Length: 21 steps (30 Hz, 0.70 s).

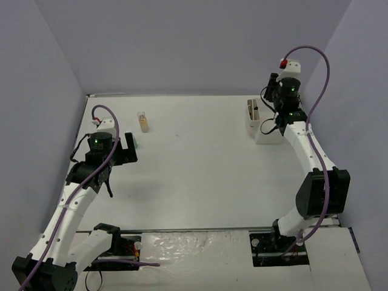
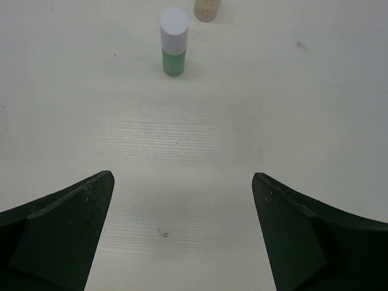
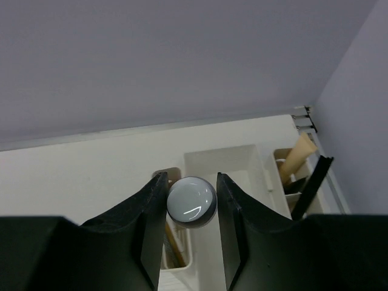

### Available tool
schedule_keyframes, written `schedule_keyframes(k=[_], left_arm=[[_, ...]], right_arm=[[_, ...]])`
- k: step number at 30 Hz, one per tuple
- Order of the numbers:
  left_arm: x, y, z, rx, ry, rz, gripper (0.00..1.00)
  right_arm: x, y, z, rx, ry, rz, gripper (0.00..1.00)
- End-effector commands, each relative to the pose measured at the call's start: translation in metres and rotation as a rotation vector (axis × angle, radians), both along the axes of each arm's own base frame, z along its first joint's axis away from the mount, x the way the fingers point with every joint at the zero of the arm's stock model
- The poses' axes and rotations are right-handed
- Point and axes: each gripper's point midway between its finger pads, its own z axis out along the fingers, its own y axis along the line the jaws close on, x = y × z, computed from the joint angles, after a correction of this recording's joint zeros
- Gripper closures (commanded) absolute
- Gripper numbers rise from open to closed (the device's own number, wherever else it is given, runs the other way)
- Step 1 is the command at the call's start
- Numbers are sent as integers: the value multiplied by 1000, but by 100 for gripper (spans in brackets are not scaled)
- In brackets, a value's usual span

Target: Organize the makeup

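A green bottle with a white cap (image 2: 174,42) stands on the table a little ahead of my left gripper (image 2: 183,177), which is open and empty. An amber bottle (image 2: 207,7) lies just beyond it and also shows in the top view (image 1: 143,122). In the top view the left gripper (image 1: 128,150) sits at the left, with the green bottle (image 1: 136,145) at its tips. My right gripper (image 3: 191,182) is shut on a round grey-purple bottle (image 3: 191,202), held above the white compartmented box (image 3: 242,159). A thick, round tan tube and a black pencil (image 3: 313,183) stand in the box's right compartment.
The white box (image 1: 259,124) stands at the far right of the table, close to the right wall, with my right gripper (image 1: 273,121) over it. Thin sticks (image 3: 173,242) stand in its left compartment. Purple walls enclose the table on three sides.
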Motion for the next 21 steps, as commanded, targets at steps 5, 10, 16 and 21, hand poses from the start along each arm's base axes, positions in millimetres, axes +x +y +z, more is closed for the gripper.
schedule_keyframes(k=[5, 10, 16, 21], left_arm=[[6, -3, 17, -33, -60, -2, 3], [7, -4, 16, -37, -58, -7, 3], [8, -5, 14, -37, -52, -9, 3], [8, -5, 13, -36, -47, -9, 3]], right_arm=[[43, -32, -10, 28, 8, -30, 100], [63, -47, -44, 21, 65, -47, 100], [81, -51, -84, 8, 112, -44, 100], [91, -51, -107, 4, 128, -12, 100]])
